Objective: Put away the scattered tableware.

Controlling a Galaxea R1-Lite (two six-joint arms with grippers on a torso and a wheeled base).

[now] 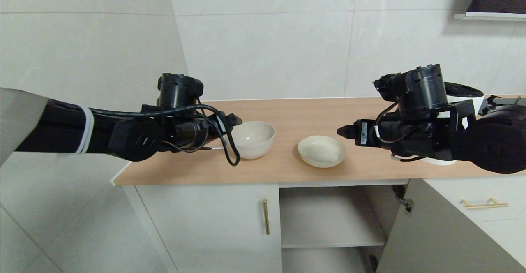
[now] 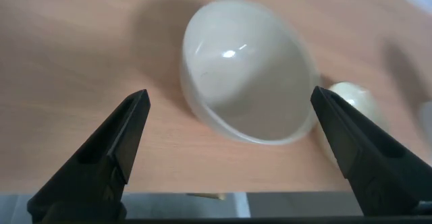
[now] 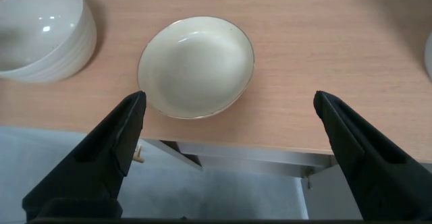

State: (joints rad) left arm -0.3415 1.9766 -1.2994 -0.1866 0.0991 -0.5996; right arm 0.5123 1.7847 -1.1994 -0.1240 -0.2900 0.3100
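Ahead of your left gripper [image 2: 228, 96], wide open and empty, sits the deep bowl [image 2: 243, 82]; the shallow bowl [image 3: 196, 67] lies before the right gripper [image 3: 228, 97], equally spread. Behind that arm, perhaps a pot [image 1: 466, 98], half hidden. Wooden tabletop [image 1: 296, 119], tiled wall [image 1: 267, 51].

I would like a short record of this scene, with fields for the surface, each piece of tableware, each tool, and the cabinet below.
surface: wooden counter
item 1: deep white bowl, upright, toward the robot's left
item 2: shallow cream bowl, upright, beside item 1 but apart from it
left tool: open, holds nothing, facing the deep white bowl
right tool: open, holds nothing, facing the shallow cream bowl
cabinet: under the wooden counter; right door open, shelf visible inside
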